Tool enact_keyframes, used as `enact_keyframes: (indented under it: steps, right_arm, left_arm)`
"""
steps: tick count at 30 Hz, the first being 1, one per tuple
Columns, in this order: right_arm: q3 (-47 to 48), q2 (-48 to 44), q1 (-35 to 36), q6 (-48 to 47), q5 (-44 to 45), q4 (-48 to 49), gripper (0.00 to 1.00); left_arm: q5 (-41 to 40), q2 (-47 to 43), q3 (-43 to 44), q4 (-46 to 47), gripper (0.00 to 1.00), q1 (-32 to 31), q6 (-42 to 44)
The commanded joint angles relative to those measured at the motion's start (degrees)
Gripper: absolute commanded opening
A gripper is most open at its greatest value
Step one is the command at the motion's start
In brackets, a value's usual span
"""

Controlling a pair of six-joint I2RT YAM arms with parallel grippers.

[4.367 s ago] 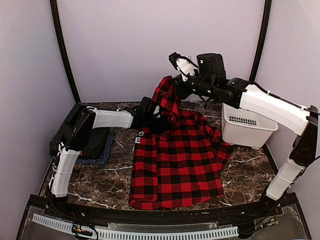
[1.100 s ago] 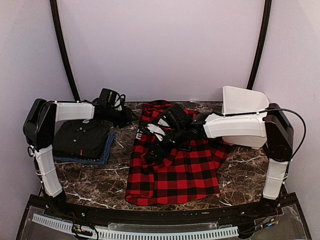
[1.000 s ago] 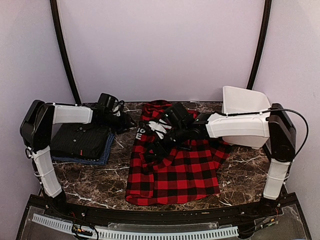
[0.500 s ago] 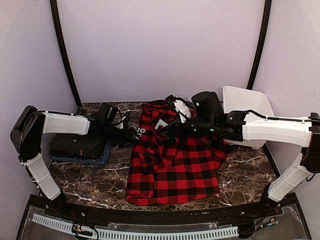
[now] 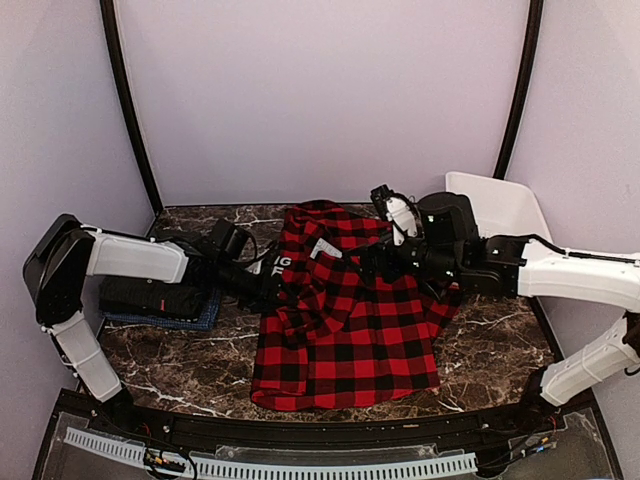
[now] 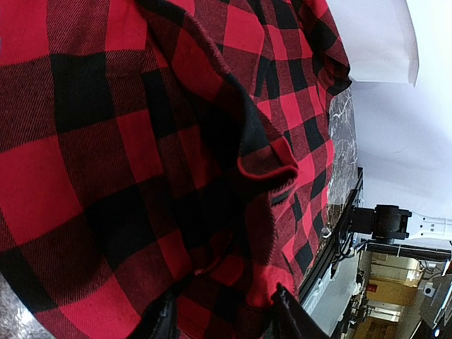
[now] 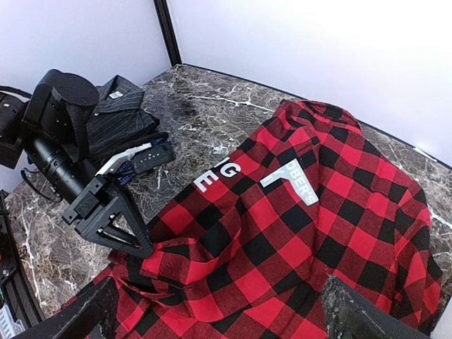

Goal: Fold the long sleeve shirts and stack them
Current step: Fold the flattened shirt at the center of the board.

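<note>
**Left gripper is closing on the checked shirt, right one is just hovering**

My left gripper is down low at the left edge of the checked shirt, closing on a bunched-up fold of that edge. In my left wrist view the red-and-black cloth fills the whole gap between the fingers.

My right gripper hangs above the upper middle of the shirt with its fingers spread wide and nothing between them. As far as I can tell it isn't touching the cloth.

The shirt lies mostly flat in the middle of the table, collar end toward the back wall. It's rumpled along the left side where I'm about to grip it. White letters show near its upper left.

Off to the left, apart from the grab, the black shirt sits folded on top of the blue shirt. Only an edge of the blue one shows. The basket is at the back right, near the checked shirt's right side.
</note>
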Motion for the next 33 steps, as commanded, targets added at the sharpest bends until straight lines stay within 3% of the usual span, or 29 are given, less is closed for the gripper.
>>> enact_keyframes:
  steps: [1, 7, 14, 18, 21, 22, 26, 33]
  right_arm:
    - [-2.92, -2.83, -0.22, 2.17, 2.86, 2.68, 0.97]
    - [-3.59, -3.47, -0.23, 2.19, 3.13, 2.38, 0.97]
    - [-0.40, -1.77, -0.30, 1.27, 1.59, -1.35, 0.96]
    - [1.44, -1.08, -0.39, 0.84, -0.86, -3.80, 0.96]
    - [1.75, -0.75, -0.47, 0.67, -3.48, -4.50, 0.95]
    - [1.62, -0.61, -0.47, 0.83, -3.98, -4.59, 0.95]
    - [0.67, 0.60, -0.48, 1.68, -5.99, -4.64, 0.94]
    - [0.30, 3.60, -0.47, 3.00, -8.44, -4.44, 0.94]
  left_arm:
    - [1.37, -4.60, -1.49, -2.34, 0.43, -1.17, -0.48]
    - [2.57, -5.94, -2.04, -4.21, 0.38, -3.10, -3.41]
    - [3.56, -8.13, -1.90, -4.52, 0.01, -3.44, -13.04]
    - [-0.72, -14.76, -6.94, -1.10, 0.00, -3.47, -27.48]
    - [-2.41, -21.20, -14.08, 10.33, 0.00, -3.40, -43.20]
    - [-3.36, -22.00, -16.89, 12.11, 0.00, -3.39, -45.00]
    - [-7.31, -21.62, -17.85, 5.39, 0.00, -3.29, -41.31]
    - [-6.51, -9.99, -17.15, -0.08, 0.00, -3.75, -29.15]
